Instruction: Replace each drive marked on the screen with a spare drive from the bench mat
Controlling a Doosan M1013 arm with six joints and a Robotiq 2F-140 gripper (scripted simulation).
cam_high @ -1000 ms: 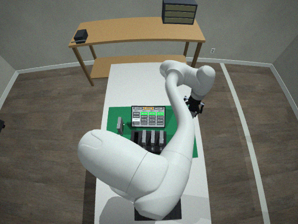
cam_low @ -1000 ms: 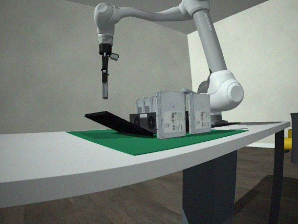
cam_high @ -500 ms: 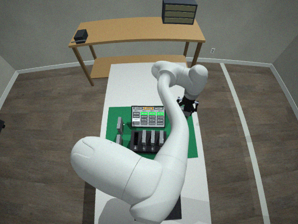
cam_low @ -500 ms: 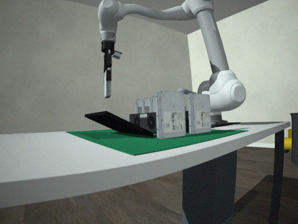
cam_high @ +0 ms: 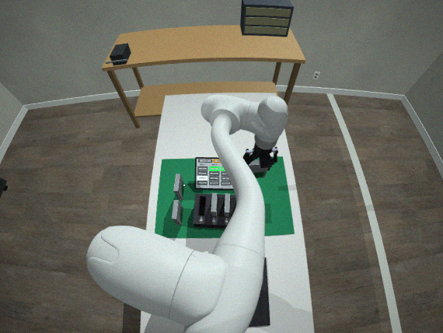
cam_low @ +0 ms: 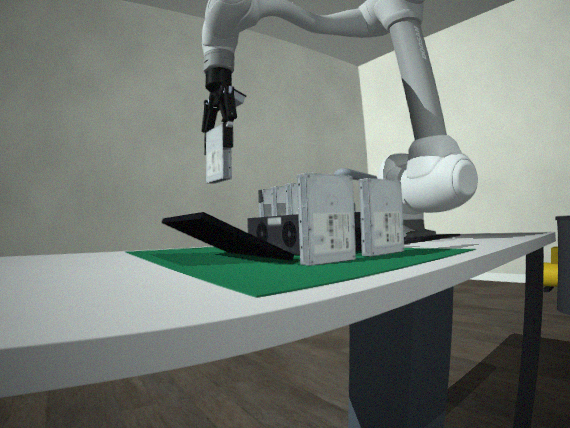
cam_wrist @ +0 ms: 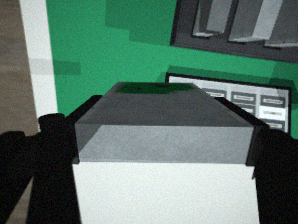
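Gripping what looks like the old drive (cam_high: 258,168) (cam_low: 217,160) (cam_wrist: 165,187) by its sides, fingers (cam_high: 260,159) (cam_low: 218,136) closed on it; hanging just below them, long axis near vertical, well above the green mat (cam_high: 280,218) (cam_low: 240,280) (cam_wrist: 80,90). Probably need to lower straight down onto the mat, between the screen (cam_high: 214,186) (cam_low: 225,232) (cam_wrist: 250,104) and the near-white surface's (cam_high: 183,128) (cam_low: 100,300) (cam_wrist: 32,50) border, keeping off the tilted screen. Then likely fetch from across the dock (cam_high: 197,222) (cam_low: 272,225) (cam_wrist: 182,37), where both spare drives (cam_high: 178,187) (cam_low: 327,220) stand upright beside the empty end bay (cam_high: 202,206).
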